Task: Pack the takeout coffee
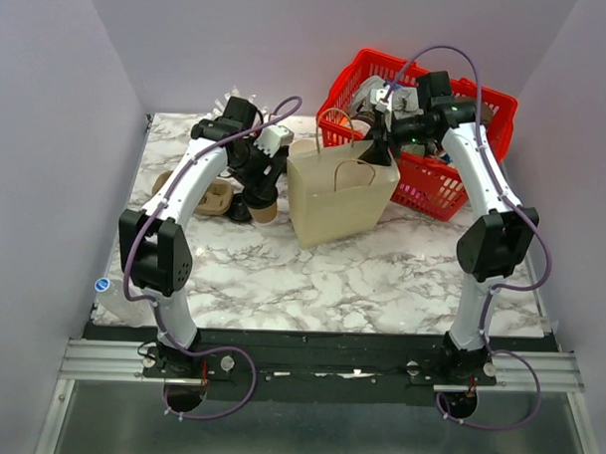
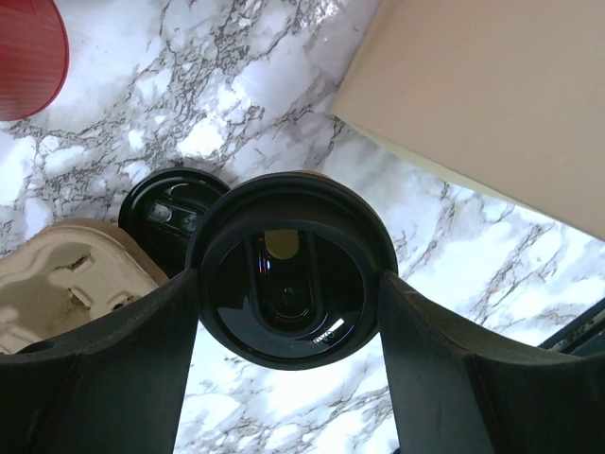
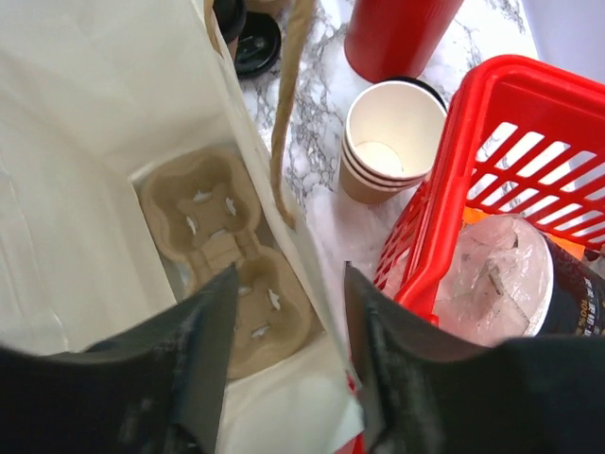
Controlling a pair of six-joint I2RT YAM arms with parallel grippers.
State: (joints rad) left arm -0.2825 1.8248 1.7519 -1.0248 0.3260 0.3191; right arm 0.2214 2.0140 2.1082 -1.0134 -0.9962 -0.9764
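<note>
Marble-veined bench (image 1: 311, 277), with both arm bases at its near edge. Left of centre, the left pincer (image 2: 288, 288) has its jaws wide apart and clamped on opposite sides of the takeout coffee (image 1: 265, 210), which sits just left of the paper bag (image 1: 339, 193). In the wrist view the fitted black lid (image 2: 284, 326) hides the cup's brown wall, so whether the base rests on the bench cannot be told. A loose lid (image 2: 161, 216) lies just behind it, partly covered, beside a pulp carrier (image 2: 66, 284) cut off by the frame edge.

At centre, the bag stands upright and open. A second carrier (image 3: 227, 255) lies flat on the bag's floor, its near end hidden behind the fingers. The right pincer (image 3: 284, 312) hangs over the bag's back wall, jaws parted and straddling it. Contact with the paper cannot be made out. One bag handle (image 3: 288, 113) hangs free.

Farther back stand a stack of cream cups (image 3: 392, 137) and a red cup (image 3: 397, 33), the latter cropped at the top. The red basket (image 3: 492, 142) sits at the far right, and what it holds is blurred and hard to identify.
</note>
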